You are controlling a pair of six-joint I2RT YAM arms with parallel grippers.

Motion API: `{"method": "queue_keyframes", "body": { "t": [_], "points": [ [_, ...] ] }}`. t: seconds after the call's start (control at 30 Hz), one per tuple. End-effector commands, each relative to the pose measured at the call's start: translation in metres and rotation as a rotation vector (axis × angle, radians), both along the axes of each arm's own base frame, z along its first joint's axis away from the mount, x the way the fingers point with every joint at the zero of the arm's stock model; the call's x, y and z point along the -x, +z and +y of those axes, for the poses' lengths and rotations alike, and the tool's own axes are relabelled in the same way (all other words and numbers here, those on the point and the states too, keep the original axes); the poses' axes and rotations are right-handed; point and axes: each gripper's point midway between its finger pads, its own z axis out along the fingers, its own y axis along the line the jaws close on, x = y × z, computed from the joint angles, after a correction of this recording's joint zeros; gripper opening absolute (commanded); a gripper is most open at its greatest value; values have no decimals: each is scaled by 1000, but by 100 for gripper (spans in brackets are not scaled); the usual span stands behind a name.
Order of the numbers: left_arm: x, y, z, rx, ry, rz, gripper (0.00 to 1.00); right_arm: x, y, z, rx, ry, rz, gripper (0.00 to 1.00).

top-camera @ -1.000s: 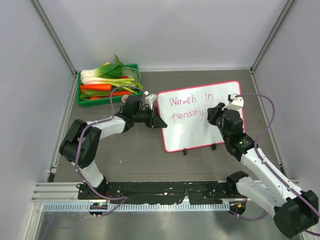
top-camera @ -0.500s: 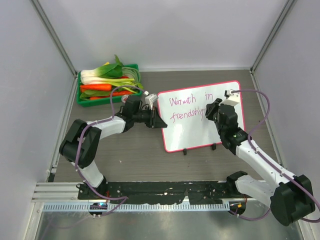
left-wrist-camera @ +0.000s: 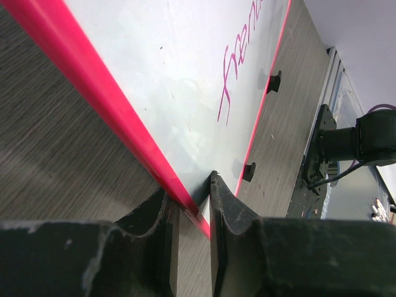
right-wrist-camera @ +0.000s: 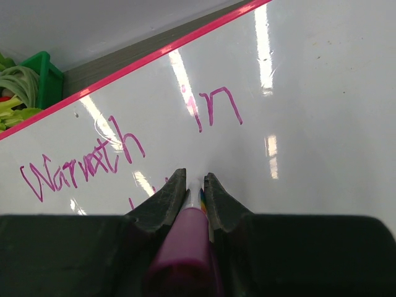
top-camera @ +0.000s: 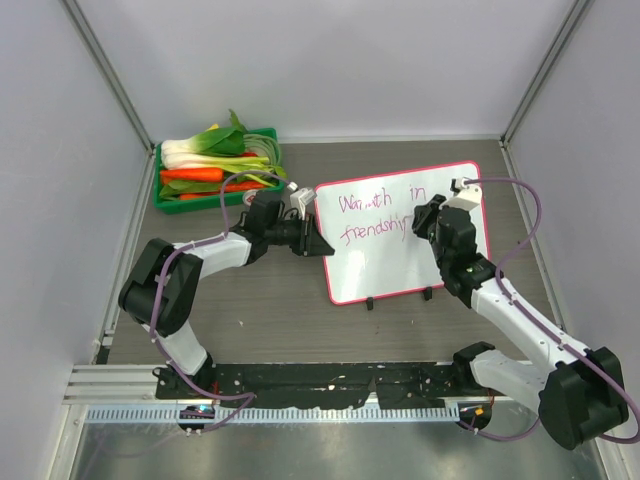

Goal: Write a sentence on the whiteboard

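Observation:
The whiteboard (top-camera: pixel 440 255) stands tilted on two black feet, with a pink-red frame. The sentence (top-camera: pixel 372 216) reads "Warmth in" over "friendship" in pink cursive; its first line shows in the right wrist view (right-wrist-camera: pixel 86 164). My left gripper (top-camera: pixel 318 243) is shut on the board's left frame edge (left-wrist-camera: pixel 111 117), one finger on each side. My right gripper (top-camera: pixel 416 226) is shut on a magenta marker (right-wrist-camera: pixel 185 241), whose tip is at the board surface by the end of the second line.
A green crate (top-camera: pixel 216 172) of vegetables sits at the back left, beside the board. The enclosure walls stand close on the left, right and back. The right arm's cable loops over the board's right edge.
My right gripper has edged slightly toward the back by the end of the second line with the marker. The left gripper and the board have not moved.

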Motion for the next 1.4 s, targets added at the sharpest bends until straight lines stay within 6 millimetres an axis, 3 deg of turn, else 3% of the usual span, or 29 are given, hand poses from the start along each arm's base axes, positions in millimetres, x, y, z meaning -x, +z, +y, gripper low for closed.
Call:
{"method": "queue_keyframes", "body": {
  "t": [0.0, 0.47, 0.83, 1.07, 1.37],
  "points": [
    [5, -47, 14, -169, 10, -12, 0, -3, 10, -11, 18, -41, -17, 2],
    [5, -47, 14, -169, 11, -11, 0, 14, -1, -19, 41, -37, 22, 1],
    [5, -48, 15, -170, 12, -11, 0, 18, -13, -3, -43, 29, 35, 1],
    [5, -48, 15, -170, 12, -11, 0, 6, -6, 7, -82, 49, 15, 1],
    [5, -48, 15, -171, 13, -12, 0, 15, 10, 0, -81, 35, -24, 1]
  ]
}}
